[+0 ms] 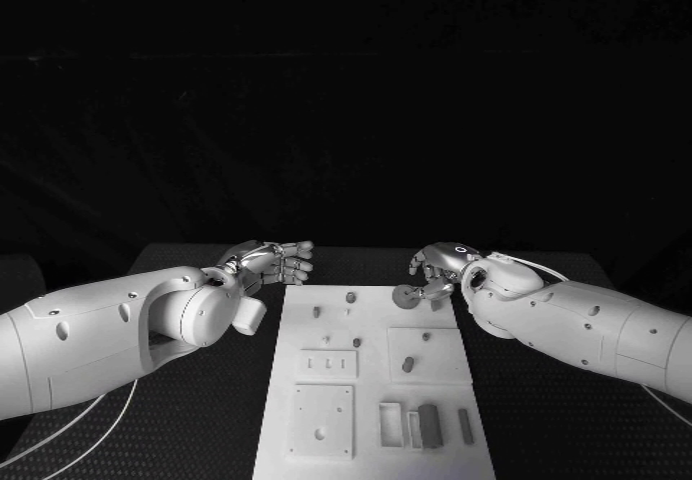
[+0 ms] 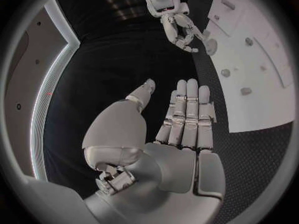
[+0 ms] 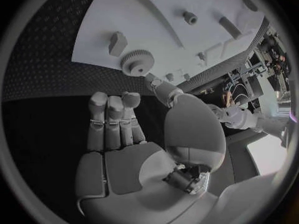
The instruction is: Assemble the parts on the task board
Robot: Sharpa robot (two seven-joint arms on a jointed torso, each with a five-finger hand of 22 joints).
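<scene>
In the head view, the task board [image 1: 375, 385] lies in the middle of the black table [image 1: 202, 430], with its long side going away from the robot. The left hand [image 1: 270, 262] is above the table just beside the far left corner of the board; its fingers are stretched out, close together, and it holds nothing. The right hand [image 1: 437, 272] is at the far right corner of the board. Its fingers are curled, and a small round gear [image 1: 407, 295] is at its fingertips, at the board's far right edge. Whether the hand really pinches the gear I cannot tell from here. Other parts are on the board: small pegs [image 1: 351, 296] near the far end, a dark oval piece [image 1: 408, 364] in the middle, and upright rectangular blocks [image 1: 428, 420] near the front edge.

In the left wrist view, the left hand [image 2: 181, 129] is flat, its fingers [image 2: 190, 109] straight and side by side, the thumb apart, over the black table [image 2: 124, 64]. The board [image 2: 261, 69] is beside it. Farther away, the right hand [image 2: 181, 30] reaches with bent fingers to the gear [image 2: 211, 46] at the board's corner.

In the right wrist view, the right hand [image 3: 143, 139] is over the table [image 3: 44, 59] near the board's edge [image 3: 99, 59]. The gear [image 3: 137, 63] lies flat on the board [image 3: 156, 20], just beyond the fingertips [image 3: 131, 99]; the thumb points toward it. A small block [image 3: 117, 43] stands just beside the gear, and a peg [image 3: 190, 18] is farther on. No finger visibly touches the gear here.
</scene>
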